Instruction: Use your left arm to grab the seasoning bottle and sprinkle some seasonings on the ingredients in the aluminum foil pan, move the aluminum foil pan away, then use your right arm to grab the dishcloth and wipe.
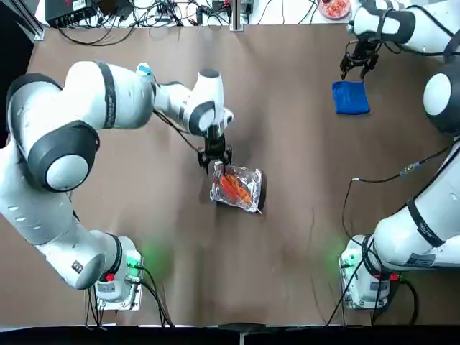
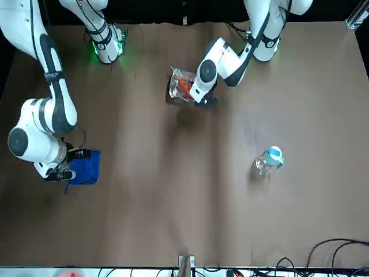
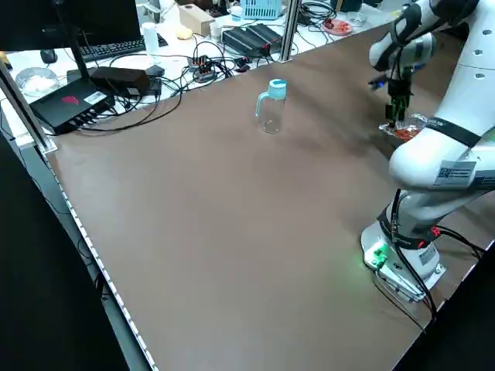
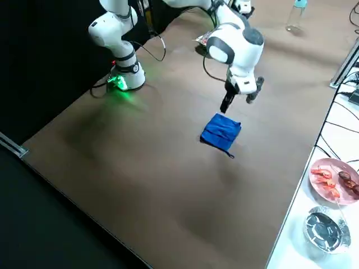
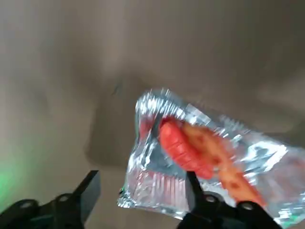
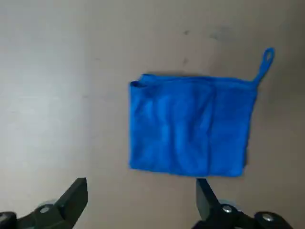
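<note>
**Left fingers at the foil pan's rim, right fingers spread above the cloth**

Closest to my lenses are the wrist cameras' own fingers. In the left wrist view the left gripper (image 5: 140,198) stands with its fingers parted, one finger out over the bare table and the other at the wrinkled rim of the aluminum foil pan (image 5: 157,186); I cannot tell whether it touches the foil. That same view shows me what the overhead barely resolves: the ingredients (image 5: 202,155), orange-red chunks, lie heaped inside the pan. From above I only see the left gripper (image 1: 215,159) at the pan's far corner (image 1: 248,200), near the middle of the table.

The right wrist view shows the right gripper (image 6: 140,198) spread wide, with the dishcloth (image 6: 190,126) lying flat, apart from the fingers, its hanging loop sticking out at one corner. The right side view adds height: the gripper (image 4: 235,101) hangs above the table just beside the cloth (image 4: 220,131).

The seasoning bottle (image 2: 268,160) stands upright with its light-blue cap on, well apart from the pan, on the left arm's side toward the far edge; the overhead shows only its cap (image 1: 144,70) behind the left arm (image 1: 86,108).

On the bench past the table's edge sits a round pink dish (image 4: 322,190) of reddish food.
</note>
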You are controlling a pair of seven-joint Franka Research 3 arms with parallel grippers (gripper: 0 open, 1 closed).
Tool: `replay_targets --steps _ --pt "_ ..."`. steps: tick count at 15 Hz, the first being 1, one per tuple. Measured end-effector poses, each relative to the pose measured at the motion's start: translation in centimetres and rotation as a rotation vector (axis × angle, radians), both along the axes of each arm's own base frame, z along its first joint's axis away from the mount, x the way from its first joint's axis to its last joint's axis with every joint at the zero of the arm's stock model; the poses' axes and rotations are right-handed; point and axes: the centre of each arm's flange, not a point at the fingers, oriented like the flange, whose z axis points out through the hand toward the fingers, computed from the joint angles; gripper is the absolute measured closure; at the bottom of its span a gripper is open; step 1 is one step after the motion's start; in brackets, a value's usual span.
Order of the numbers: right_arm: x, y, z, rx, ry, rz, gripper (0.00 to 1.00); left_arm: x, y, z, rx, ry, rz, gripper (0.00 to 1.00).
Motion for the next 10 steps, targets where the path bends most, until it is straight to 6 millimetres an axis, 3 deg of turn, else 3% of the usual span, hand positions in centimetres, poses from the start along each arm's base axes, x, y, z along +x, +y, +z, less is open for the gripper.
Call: replay_targets --steps 2,5,7,10 --pt "0.2 -0.8 -2.9 -0.015 0.008 0.012 0.0 4.5 1.0 2.9 -0.043 -0.061 0.05 0.02" --pt "0.2 -1.0 -5.8 -0.018 0.02 0.018 0.0 11.3 4.2 7.5 -0.009 -0.175 0.027 0.0" --pt "0.2 -1.0 -6.4 -0.018 0.024 0.019 0.0 14.9 6.3 9.9 0.006 -0.229 0.013 0.0" --pt "0.4 -1.7 -6.3 -0.02 0.006 0.01 0.0 18.9 8.9 12.0 -0.007 -0.21 -0.068 0.0"
